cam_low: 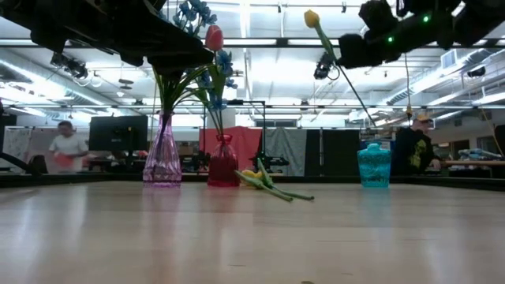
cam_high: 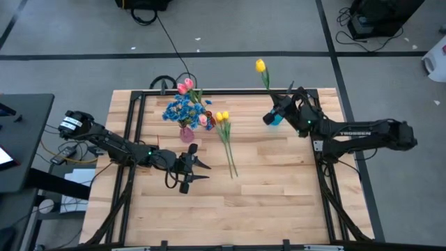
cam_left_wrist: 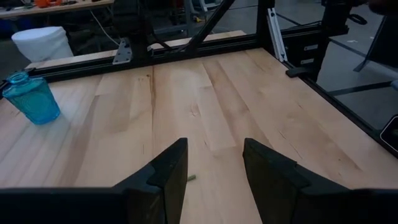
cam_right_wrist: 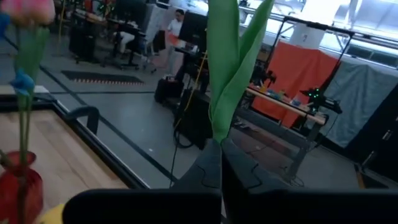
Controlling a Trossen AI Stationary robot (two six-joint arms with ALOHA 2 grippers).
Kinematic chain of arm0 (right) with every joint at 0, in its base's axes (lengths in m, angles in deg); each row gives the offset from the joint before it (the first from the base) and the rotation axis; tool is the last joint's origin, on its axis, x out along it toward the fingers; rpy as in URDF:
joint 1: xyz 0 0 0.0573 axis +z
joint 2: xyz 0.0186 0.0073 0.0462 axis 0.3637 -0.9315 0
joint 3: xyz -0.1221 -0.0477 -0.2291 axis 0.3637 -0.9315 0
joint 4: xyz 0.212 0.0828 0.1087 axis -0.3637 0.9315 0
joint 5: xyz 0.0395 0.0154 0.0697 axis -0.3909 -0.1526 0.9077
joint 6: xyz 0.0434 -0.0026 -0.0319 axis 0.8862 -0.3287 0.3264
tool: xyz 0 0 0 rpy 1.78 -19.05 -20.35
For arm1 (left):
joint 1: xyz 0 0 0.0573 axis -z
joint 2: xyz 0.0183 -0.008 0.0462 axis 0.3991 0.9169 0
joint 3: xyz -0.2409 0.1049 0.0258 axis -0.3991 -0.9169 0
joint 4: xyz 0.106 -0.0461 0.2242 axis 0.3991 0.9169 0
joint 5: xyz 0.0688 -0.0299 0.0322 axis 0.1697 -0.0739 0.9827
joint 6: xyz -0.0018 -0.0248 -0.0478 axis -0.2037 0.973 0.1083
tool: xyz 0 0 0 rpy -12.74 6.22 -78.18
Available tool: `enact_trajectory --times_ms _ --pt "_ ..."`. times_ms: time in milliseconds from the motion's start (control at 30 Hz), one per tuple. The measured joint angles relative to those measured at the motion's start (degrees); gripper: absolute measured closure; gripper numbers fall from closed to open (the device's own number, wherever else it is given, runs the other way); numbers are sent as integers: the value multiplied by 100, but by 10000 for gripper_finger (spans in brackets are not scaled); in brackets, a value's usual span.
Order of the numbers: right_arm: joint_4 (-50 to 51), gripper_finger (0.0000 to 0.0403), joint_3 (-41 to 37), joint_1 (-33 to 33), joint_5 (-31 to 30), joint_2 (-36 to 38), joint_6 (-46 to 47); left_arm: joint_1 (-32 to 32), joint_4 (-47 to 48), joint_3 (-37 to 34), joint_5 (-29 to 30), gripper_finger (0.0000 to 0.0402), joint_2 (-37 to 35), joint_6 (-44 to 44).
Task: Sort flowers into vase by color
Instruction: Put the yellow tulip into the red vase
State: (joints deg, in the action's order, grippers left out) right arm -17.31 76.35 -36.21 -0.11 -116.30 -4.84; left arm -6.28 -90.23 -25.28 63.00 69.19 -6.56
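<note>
My right gripper (cam_high: 269,116) is shut on a yellow tulip (cam_high: 260,66) and hovers over the blue vase (cam_high: 277,120) near the table's far right. My left gripper (cam_high: 200,168) is open and well above bare wood at mid-table, holding nothing. Two yellow tulips (cam_high: 223,117) lie flat on the table, stems pointing toward the near edge. The blue blossoms (cam_high: 180,110) and a pink tulip (cam_high: 185,86) stand in the clear pink vase (cam_low: 162,162). Another pink tulip (cam_high: 203,120) stands in the red vase (cam_low: 223,170). My right gripper pinches the yellow tulip between its two shut fingers (cam_right_wrist: 211,168), at the stem where the green leaves (cam_right_wrist: 227,93) begin. The tulip is lifted clear of the table. It rises from the fingers and tilts, with the blossom (cam_low: 312,17) toward the far edge.
A dark metal frame (cam_high: 132,132) runs along the table's left, far and right sides. Open wood lies on the near half of the table (cam_high: 265,202). People (cam_low: 67,146) sit and stand in the room beyond the far edge.
</note>
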Motion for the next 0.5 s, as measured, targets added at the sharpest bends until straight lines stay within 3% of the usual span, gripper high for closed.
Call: enact_trajectory --times_ms 333,500 --pt "-1505 400 -744 -760 654 -2 -44 -1 4 0 0 238 0 -2" --pt "-1647 400 -978 -949 819 -2 165 1 13 0 0 238 0 -9"
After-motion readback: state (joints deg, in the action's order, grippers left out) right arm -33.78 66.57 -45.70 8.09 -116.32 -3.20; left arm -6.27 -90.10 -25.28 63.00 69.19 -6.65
